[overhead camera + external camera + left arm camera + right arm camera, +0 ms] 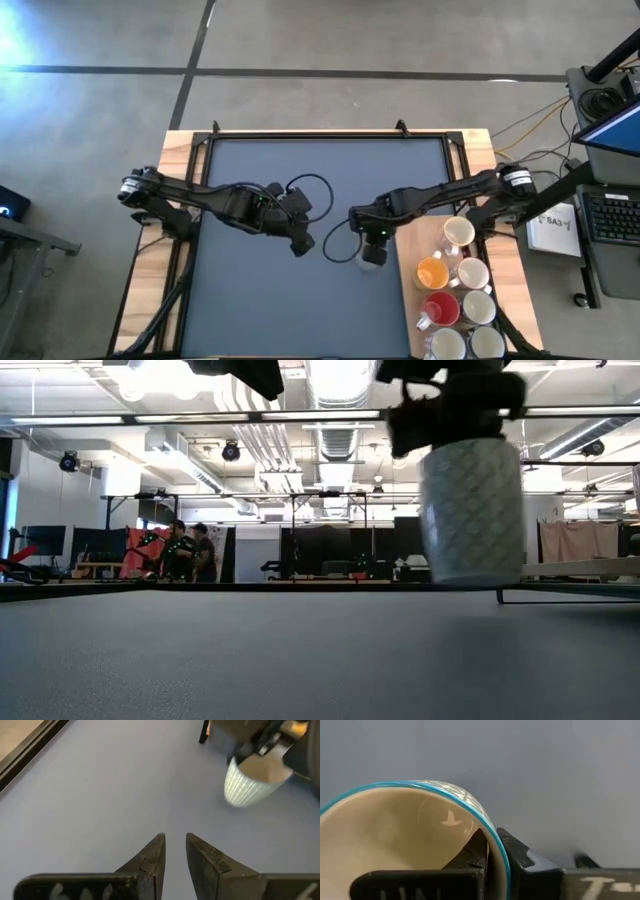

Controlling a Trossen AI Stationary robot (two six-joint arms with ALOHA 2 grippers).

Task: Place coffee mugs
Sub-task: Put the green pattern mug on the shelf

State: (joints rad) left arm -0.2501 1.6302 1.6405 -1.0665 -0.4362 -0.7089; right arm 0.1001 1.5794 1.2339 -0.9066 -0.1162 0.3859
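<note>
A coffee mug [470,510] with a pale patterned wall, a teal rim and a cream inside hangs under my right gripper [372,250], which is shut on it over the right part of the dark mat. In the low view its base looks just clear of the mat; its handle does not show. The mug also appears in the left wrist view [250,782]. My left gripper [175,840] hovers above the middle of the mat, to the mug's left, narrowly open with nothing between its fingers. My right gripper pinches the mug's wall at the rim [496,851], one finger inside the mug and one outside. The fingers come from above, pointing steeply down. The mug hangs upright below them, mouth up.
Several more mugs stand on the wooden strip [410,262] at the table's right: white ones [458,232], an orange one [432,272] and a red one [441,309]. A black rail [330,135] frames the mat. The mat's left and near parts are bare.
</note>
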